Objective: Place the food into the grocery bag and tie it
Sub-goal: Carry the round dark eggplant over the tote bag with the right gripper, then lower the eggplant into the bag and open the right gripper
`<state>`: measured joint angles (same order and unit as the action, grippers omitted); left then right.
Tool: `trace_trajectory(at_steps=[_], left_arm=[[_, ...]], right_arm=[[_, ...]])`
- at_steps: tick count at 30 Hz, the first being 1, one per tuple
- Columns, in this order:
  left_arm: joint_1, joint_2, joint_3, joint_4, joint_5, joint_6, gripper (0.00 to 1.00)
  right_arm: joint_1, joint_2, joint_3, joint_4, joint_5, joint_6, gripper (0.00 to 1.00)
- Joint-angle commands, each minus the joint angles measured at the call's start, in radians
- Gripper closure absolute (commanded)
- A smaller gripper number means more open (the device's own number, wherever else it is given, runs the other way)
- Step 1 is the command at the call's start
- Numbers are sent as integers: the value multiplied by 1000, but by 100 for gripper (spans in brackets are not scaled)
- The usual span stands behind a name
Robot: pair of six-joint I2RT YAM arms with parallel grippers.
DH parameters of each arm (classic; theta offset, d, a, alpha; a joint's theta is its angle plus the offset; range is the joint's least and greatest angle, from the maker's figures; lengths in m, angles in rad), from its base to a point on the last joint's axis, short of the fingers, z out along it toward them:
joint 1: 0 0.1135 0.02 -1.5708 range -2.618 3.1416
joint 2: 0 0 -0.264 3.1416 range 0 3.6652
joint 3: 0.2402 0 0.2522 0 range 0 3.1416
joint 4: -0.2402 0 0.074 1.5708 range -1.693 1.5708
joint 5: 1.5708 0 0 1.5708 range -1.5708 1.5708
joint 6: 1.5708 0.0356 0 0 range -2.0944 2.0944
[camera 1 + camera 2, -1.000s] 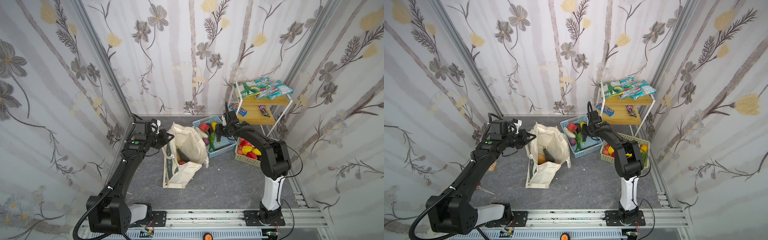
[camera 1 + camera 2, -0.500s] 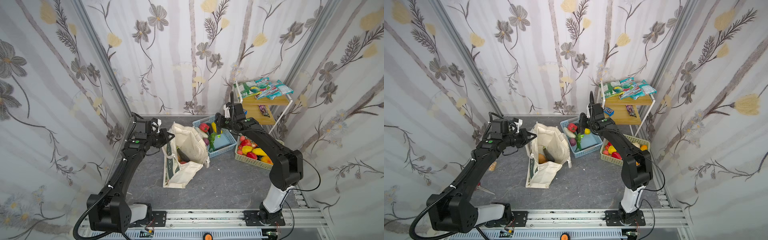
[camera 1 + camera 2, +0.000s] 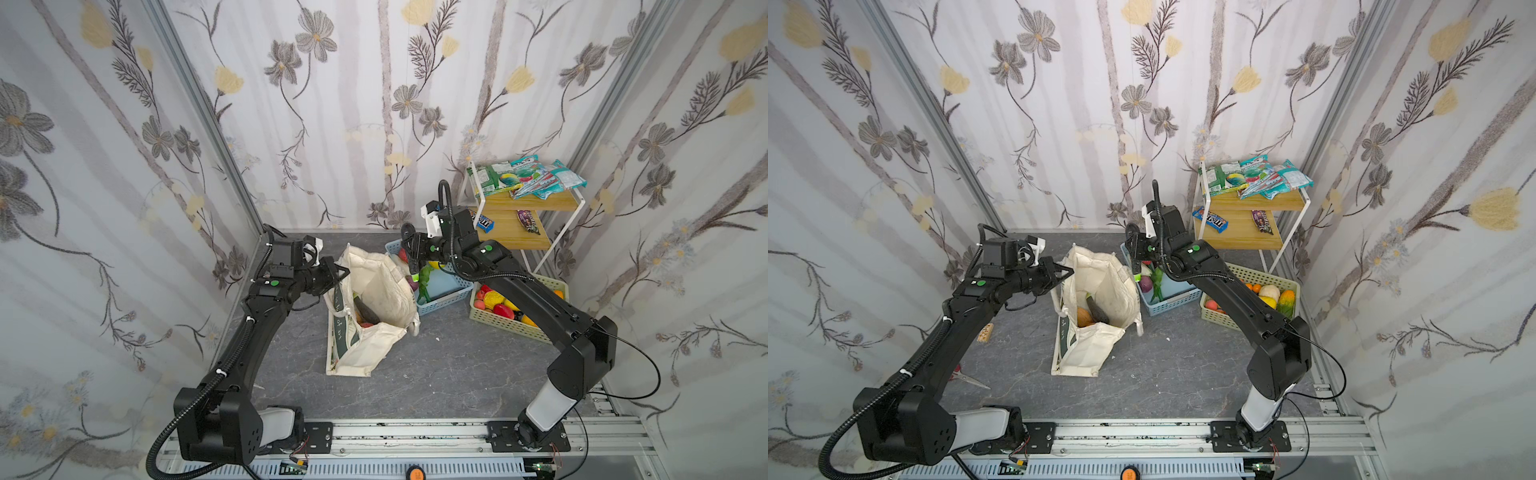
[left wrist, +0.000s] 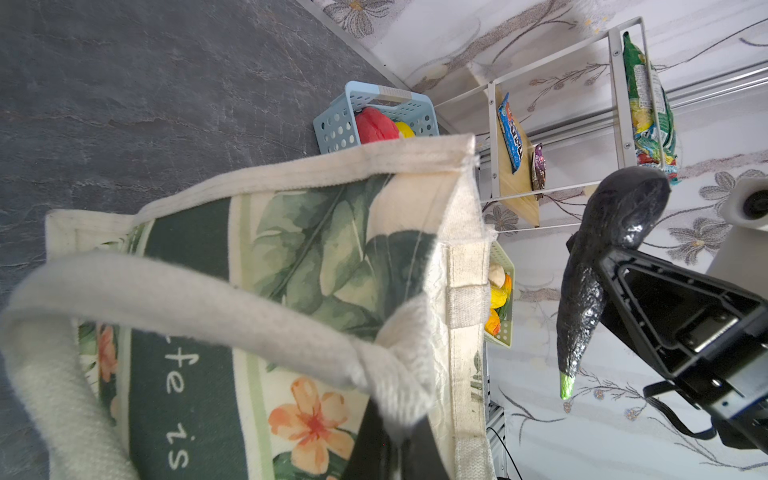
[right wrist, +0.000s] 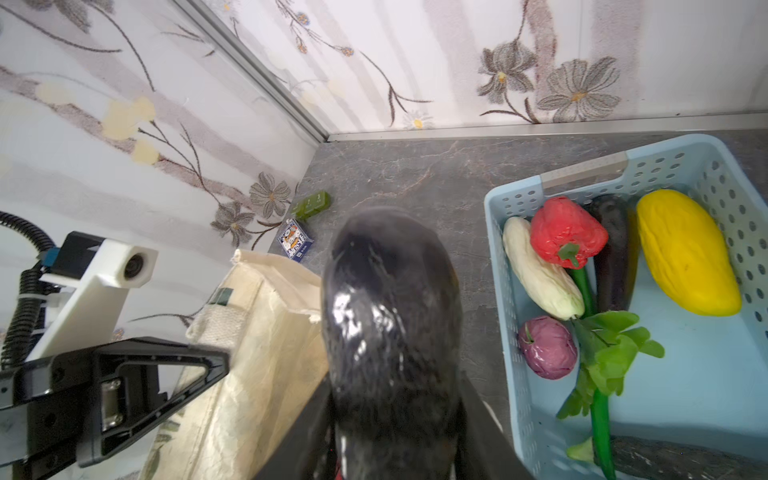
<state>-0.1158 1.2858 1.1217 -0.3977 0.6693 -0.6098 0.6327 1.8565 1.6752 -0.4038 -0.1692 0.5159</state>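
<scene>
The grocery bag (image 3: 376, 286) (image 3: 1100, 282) stands open on the grey floor, with a dark vegetable (image 3: 1098, 311) and a brown fruit (image 3: 1084, 316) inside. My left gripper (image 3: 338, 274) (image 3: 1065, 274) (image 4: 390, 440) is shut on the bag's cream handle (image 4: 166, 299) at the left rim and holds the mouth up. My right gripper (image 3: 415, 255) (image 3: 1136, 253) (image 5: 395, 415) holds a glossy dark vegetable with a green tip (image 5: 390, 311) (image 4: 602, 257). It hangs between the bag's right rim and the blue basket (image 3: 444, 297). More food lies in that basket: red pepper (image 5: 565, 237), yellow fruit (image 5: 685, 257).
A pale yellow basket (image 3: 519, 328) of toy fruit sits right of the blue one. A white-framed wooden shelf rack (image 3: 523, 203) with snack packets (image 3: 490, 178) stands at the back right. Scissors (image 3: 967, 376) lie on the floor left. A small blue box (image 5: 295, 245) lies behind the bag.
My right gripper has carried the dark vegetable left from over the blue basket toward the bag's rim. The left gripper has stayed on the handle.
</scene>
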Motion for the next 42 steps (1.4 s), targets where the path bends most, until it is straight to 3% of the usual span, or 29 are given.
trace_trajectory(at_steps=[1, 12, 24, 42], left_arm=[[-1, 0, 12, 23, 0, -7, 100], [-4, 0, 13, 18, -2, -7, 100], [-5, 6, 15, 14, -3, -8, 100], [-15, 2, 30, -5, -14, -7, 100]], right_arm=[[45, 2, 11, 38, -17, 18, 58], [159, 19, -60, 139, -91, 4, 58], [234, 40, -141, 199, -96, -53, 58], [245, 131, -170, 210, -108, -65, 58]])
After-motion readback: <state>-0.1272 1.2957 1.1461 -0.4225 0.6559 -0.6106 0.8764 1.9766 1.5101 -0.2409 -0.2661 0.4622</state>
